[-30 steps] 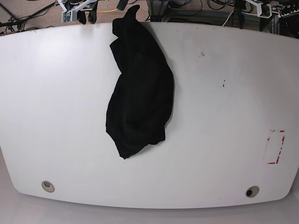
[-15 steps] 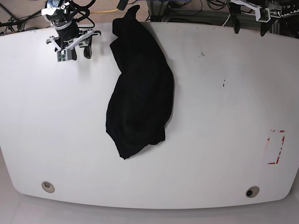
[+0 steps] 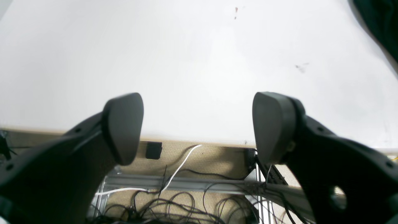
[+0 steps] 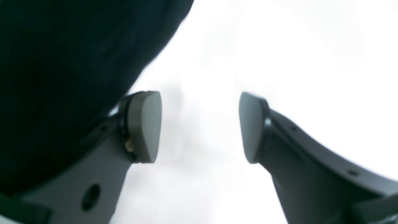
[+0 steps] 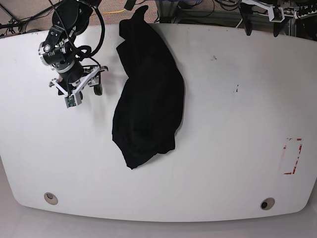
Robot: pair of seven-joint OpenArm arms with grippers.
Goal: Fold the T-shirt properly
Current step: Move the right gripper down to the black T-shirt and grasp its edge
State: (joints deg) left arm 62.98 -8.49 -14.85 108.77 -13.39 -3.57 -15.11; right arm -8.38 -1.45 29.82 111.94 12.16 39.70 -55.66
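The right pincer point(image 5: 83, 91) is seen with jaws apart at upper left, empty, just beside the plain black soft-fabric T-shirt point(image 5: 148, 104). The left pincer point(image 5: 261, 27), spread wide and empty, is held at the upper right edge of the white worktop point(image 5: 233, 148). The crumpled shirt, lying centre-left, is judged limp and light; a hem or shoulder edge should be pinched. Since half a second earlier, the right pincer has been lowered and widened.
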